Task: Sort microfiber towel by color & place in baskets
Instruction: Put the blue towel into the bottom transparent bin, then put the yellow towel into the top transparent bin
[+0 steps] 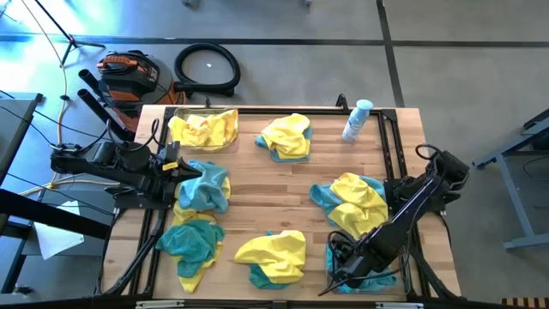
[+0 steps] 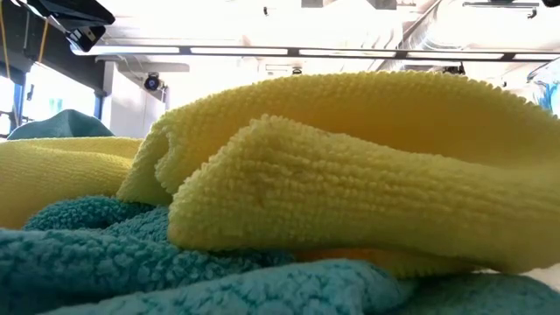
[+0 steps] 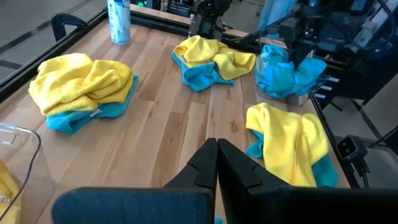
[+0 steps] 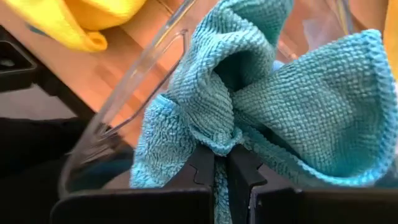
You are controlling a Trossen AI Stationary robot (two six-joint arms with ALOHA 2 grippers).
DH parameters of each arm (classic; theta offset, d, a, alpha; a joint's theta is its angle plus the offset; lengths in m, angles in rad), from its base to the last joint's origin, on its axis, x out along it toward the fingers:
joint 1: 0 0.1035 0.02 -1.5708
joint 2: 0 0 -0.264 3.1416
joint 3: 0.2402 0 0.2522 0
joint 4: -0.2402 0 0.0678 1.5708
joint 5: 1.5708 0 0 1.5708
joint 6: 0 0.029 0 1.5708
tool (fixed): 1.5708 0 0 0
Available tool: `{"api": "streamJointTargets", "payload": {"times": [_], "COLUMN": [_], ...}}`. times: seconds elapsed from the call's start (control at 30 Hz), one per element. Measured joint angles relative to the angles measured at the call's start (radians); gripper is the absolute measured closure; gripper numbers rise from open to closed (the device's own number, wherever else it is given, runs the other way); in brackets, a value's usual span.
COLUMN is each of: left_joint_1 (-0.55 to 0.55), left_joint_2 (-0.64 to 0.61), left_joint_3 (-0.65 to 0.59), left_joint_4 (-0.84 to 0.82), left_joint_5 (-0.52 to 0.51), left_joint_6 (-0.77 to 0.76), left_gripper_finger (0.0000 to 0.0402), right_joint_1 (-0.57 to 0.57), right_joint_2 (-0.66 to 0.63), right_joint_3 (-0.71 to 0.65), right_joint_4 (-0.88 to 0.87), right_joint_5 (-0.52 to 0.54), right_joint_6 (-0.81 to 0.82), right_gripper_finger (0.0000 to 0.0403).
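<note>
Already each clear basket holds cloth of one colour. At the table's far left corner, a basket (image 1: 176,120) holds yellow towels (image 1: 206,129). At the near right corner, the other basket (image 1: 328,262) holds teal cloth, mostly hidden in the high view under the right arm.

Down in that bin sits the right gripper (image 4: 221,163), its two dark fingers pressed together on a bunched fold of a teal towel (image 4: 292,106). The cloth puffs out past the fingers on both sides, and the clear basket wall (image 4: 134,81) curves just beside it. From the left wrist view, the same teal bundle (image 3: 289,71) shows heaped in its basket.

Over by the left edge of the table, the left gripper (image 3: 216,163) has its fingers together with nothing between them. It hovers near a teal towel (image 1: 206,184) on the wood.

Elsewhere, unsorted piles lie on the table: a yellow-over-teal pair at the far middle (image 1: 286,136), another at the right of centre (image 1: 353,202), a yellow-on-teal pile at the near middle (image 1: 273,256), and a teal heap with a yellow tail at the near left (image 1: 190,245). A spray bottle (image 1: 356,120) stands near the far right corner.
</note>
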Motion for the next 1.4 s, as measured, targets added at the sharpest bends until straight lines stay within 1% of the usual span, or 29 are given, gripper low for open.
{"api": "streamJointTargets", "payload": {"times": [0.13, 0.33, 0.57, 0.87, 1.0, 1.13, 1.27, 1.4], "left_joint_1": [0.0, 0.0, 0.001, 0.001, 0.001, 0.001, 0.001, 0.001], "left_joint_2": [0.0, 0.0, 0.0, 0.0, 0.0, 0.0, 0.0, 0.0], "left_joint_3": [0.0, 0.0, 0.0, 0.0, 0.0, 0.0, 0.0, 0.0], "left_joint_4": [0.0, 0.0, 0.0, 0.0, 0.0, 0.0, 0.0, 0.001], "left_joint_5": [0.0, 0.0, 0.0, 0.0, 0.0, 0.0, 0.0, 0.0], "left_joint_6": [0.035, 0.053, 0.054, 0.054, 0.054, 0.054, 0.054, 0.054], "left_gripper_finger": [0.0401, 0.0401, 0.0401, 0.0401, 0.0401, 0.0401, 0.0401, 0.0402], "right_joint_1": [0.001, 0.001, 0.002, 0.002, 0.002, 0.001, 0.001, 0.002], "right_joint_2": [0.052, 0.106, 0.111, 0.111, 0.111, 0.111, 0.111, 0.111], "right_joint_3": [0.0, 0.0, 0.0, 0.02, 0.038, 0.075, 0.136, 0.217], "right_joint_4": [0.006, 0.026, 0.027, 0.013, 0.005, -0.039, -0.118, -0.235], "right_joint_5": [0.0, -0.003, 0.024, 0.025, 0.017, -0.007, -0.007, 0.03], "right_joint_6": [-0.033, -0.007, -0.006, 0.004, 0.002, 0.004, 0.005, 0.005], "right_gripper_finger": [0.0394, 0.0372, 0.0338, 0.0287, 0.0284, 0.0284, 0.0284, 0.0284]}}
